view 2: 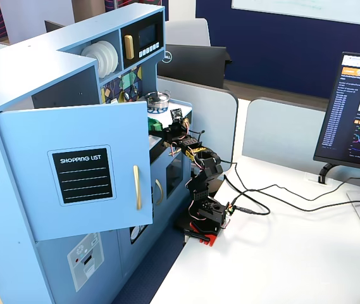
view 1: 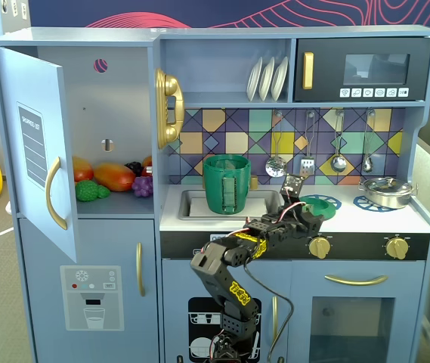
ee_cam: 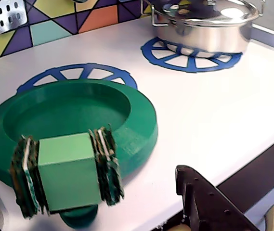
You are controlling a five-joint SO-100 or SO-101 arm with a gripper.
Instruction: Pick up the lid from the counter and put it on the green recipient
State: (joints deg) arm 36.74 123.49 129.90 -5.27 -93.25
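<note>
Closest to the wrist camera, one gripper [ee_cam: 127, 192] is seen with its jaws spread, the lid's handle between them. One lid [ee_cam: 69, 122] lies handle up at the counter's [ee_cam: 214, 110] front edge, partly over one of two blue burner rings [ee_cam: 76, 74]. One silver pan [ee_cam: 202, 24] sits on the farther ring. Only a fixed view shows the one green recipient [view 1: 227, 184], upright in the sink [view 1: 192, 204].

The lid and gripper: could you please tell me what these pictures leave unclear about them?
- Gripper: open or shut unclear; fingers small in a fixed view, cropped in the wrist view.
- Lid: near edge and underside hidden by its handle in the wrist view.
- Green pot: hidden behind the cabinet door in a fixed view.
</note>
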